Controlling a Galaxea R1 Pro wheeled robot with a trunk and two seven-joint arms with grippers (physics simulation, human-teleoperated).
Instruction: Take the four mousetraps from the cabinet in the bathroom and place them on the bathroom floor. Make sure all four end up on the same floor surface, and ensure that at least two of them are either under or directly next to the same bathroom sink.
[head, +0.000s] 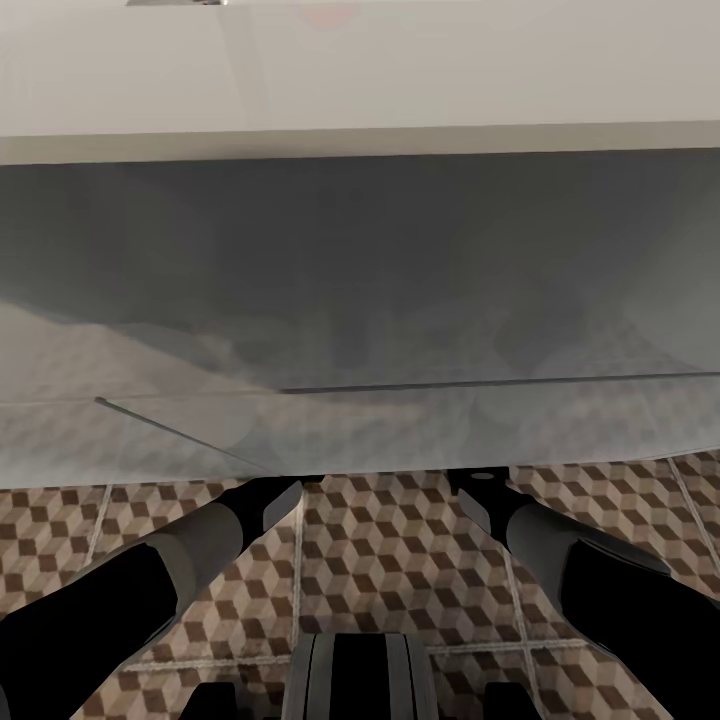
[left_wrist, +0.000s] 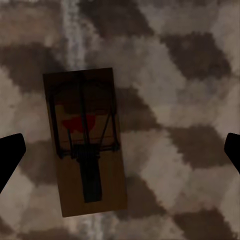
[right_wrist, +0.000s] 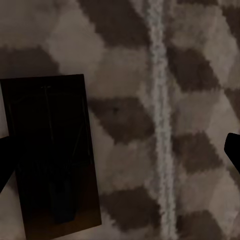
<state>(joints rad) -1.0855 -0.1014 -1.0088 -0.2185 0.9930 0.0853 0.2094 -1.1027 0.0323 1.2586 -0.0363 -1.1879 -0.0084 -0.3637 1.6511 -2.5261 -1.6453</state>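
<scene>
One mousetrap, a flat brown slab with wire parts and a red patch, lies on the cube-patterned bathroom floor in the left wrist view. My left gripper hovers open over it, dark fingertips wide apart, the trap nearer one of them. Another mousetrap, in deep shadow, lies flat on the floor under my open right gripper, close to one fingertip. In the head view both forearms reach under the white bathroom sink, whose shaded front hides the hands.
The sink unit spans the whole width of the head view and overhangs both arms. Patterned floor tiles with pale grout lines show between the forearms. My own trunk sits at the near edge.
</scene>
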